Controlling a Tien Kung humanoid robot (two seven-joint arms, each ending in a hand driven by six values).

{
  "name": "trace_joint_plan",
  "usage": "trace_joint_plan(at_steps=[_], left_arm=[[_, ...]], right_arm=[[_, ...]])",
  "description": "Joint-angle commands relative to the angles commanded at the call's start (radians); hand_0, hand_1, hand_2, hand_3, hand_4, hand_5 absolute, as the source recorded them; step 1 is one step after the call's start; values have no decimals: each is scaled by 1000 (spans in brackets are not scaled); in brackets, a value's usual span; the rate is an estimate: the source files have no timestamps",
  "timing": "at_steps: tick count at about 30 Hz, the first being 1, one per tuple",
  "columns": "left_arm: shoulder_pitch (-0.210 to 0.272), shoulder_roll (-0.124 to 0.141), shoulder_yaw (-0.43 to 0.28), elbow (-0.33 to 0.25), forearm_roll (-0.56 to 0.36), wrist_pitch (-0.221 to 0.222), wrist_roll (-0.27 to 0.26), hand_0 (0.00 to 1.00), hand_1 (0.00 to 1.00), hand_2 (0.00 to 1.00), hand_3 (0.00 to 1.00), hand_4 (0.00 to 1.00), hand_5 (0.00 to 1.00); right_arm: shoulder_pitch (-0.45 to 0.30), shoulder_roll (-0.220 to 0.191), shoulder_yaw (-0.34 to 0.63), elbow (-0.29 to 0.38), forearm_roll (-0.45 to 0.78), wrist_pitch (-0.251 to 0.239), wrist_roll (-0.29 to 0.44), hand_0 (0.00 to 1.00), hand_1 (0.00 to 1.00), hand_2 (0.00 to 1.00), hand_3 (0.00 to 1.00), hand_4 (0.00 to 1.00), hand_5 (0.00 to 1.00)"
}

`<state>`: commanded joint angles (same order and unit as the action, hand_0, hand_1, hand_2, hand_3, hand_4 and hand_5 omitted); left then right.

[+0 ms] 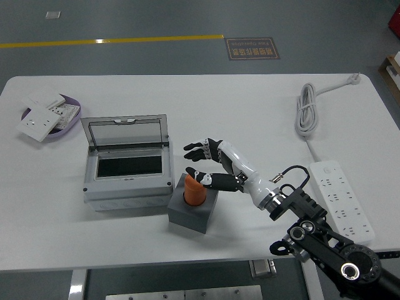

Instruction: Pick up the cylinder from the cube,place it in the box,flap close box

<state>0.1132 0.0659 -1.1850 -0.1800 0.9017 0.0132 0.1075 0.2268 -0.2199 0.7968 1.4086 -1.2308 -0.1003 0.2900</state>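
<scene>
An orange cylinder (194, 190) stands upright in the top of a grey cube (191, 214) near the table's middle front. Left of it sits a grey box (128, 181) with its clear flap lid (127, 132) raised and the dark inside showing. My right hand (199, 164) reaches in from the lower right. Its fingers (195, 148) are spread, and the thumb (200, 177) touches the cylinder's upper right side. The other fingers hang above and behind the cylinder without closing on it. My left arm does not show.
A purple dish (47, 119) holding white wall switches sits at the far left. A white power strip (343, 199) lies at the right, its coiled cable (305, 109) behind it. Bare table (206, 106) stretches behind the box.
</scene>
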Motion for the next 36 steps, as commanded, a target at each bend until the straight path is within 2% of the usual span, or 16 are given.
trace_joint_plan(at_steps=[13,32,33,36], left_arm=[[-5,0,6,0,-2,-1,-1,923,852,854,951,2,2],[-9,0,11,0,-2,-1,-3,923,852,854,951,2,2],[-9,0,11,0,-3,-1,-3,923,852,854,951,2,2],[-10,0,12,0,-4,-2,-3,923,852,854,951,2,2]], right_arm=[[13,12,-74,-37,0,8,-5,643,616,600,645,685,79],[19,14,-111,-60,5,3,0,621,614,593,637,673,81],[19,15,-112,-60,6,2,2,600,603,576,630,619,87],[20,15,-113,-59,10,-2,5,600,603,576,630,619,87]])
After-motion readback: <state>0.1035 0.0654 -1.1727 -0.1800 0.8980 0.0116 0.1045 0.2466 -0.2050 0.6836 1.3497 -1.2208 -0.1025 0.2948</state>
